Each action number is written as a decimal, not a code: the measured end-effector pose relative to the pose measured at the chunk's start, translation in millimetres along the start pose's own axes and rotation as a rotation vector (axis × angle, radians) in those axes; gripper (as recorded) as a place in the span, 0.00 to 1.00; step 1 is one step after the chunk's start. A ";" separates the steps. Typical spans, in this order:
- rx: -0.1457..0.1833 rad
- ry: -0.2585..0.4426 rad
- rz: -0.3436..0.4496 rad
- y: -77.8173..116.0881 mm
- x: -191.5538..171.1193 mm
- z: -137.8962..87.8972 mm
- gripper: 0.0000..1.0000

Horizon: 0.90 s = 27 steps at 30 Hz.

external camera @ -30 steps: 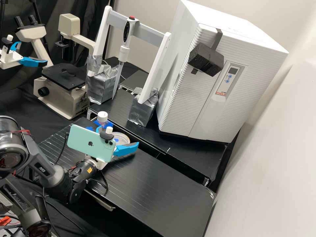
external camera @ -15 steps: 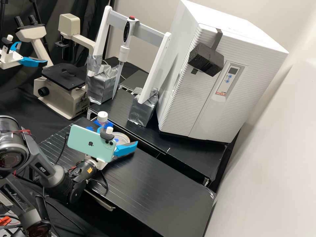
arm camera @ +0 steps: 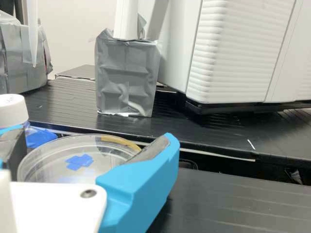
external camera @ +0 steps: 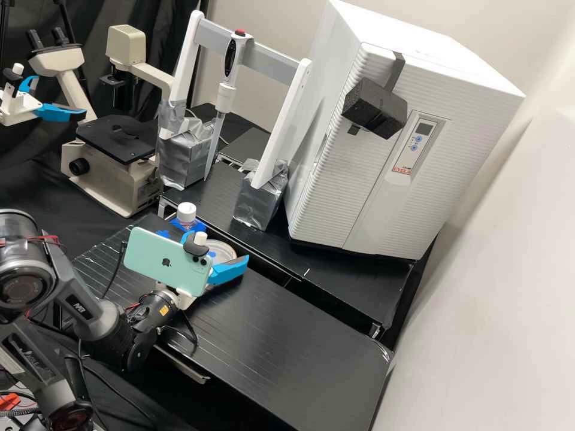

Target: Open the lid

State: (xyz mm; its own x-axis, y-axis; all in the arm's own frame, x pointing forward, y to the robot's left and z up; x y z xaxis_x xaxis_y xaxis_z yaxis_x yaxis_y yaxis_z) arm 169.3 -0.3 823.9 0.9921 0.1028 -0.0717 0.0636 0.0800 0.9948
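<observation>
Straddling the shallow, round, clear plastic lid [arm camera: 104, 156], the white, blue-fingered hand [arm camera: 92, 145] was spread wide, presumably so its opposite edges could be gripped evenly.

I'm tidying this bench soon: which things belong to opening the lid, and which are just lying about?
For the job:
- round clear dish with blue tape, probably the one to open
- gripper, at the dish

Apparently just about:
- white-capped bottle
- microscope
- pipette
- white cabinet
- dark foam block
</observation>
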 end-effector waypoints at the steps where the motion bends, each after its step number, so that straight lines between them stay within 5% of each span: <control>1: 0.000 0.000 0.000 0.0 0.0 0.0 0.00; 13: 0.007 -0.002 0.009 1.8 -1.1 -0.2 0.00; 27: 0.053 -0.025 0.147 23.7 -15.1 -0.9 0.00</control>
State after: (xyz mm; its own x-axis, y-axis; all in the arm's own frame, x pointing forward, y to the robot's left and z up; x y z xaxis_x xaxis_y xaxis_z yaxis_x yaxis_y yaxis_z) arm 155.8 0.9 848.4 0.9935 0.0845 0.0758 -0.0772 0.0134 0.9969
